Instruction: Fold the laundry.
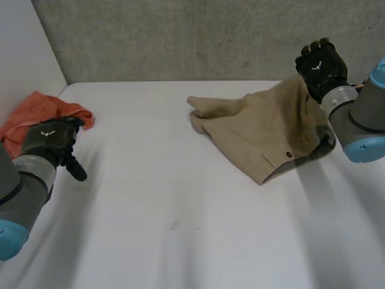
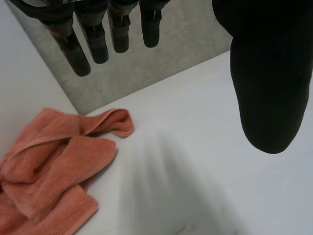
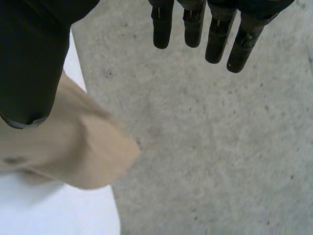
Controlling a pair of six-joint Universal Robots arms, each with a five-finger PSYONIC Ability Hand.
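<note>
A beige garment (image 1: 264, 129) with a dark button lies crumpled at the far right of the white table (image 1: 180, 217). One side of it is raised and hangs against my right hand (image 1: 322, 66), which is held up above the table's far right edge. In the right wrist view that hand (image 3: 34, 58) has straight, spread fingers, and the beige cloth (image 3: 83, 152) sits below the thumb with nothing pinched. An orange towel (image 1: 42, 108) lies bunched at the far left. My left hand (image 1: 54, 141) hovers just in front of it, and its wrist view shows that hand (image 2: 269, 73) open above the towel (image 2: 54, 161).
A grey concrete wall (image 1: 180, 36) runs behind the table's far edge, and a white panel (image 1: 24, 48) stands at the left. Bare tabletop stretches between the two cloths and across the front.
</note>
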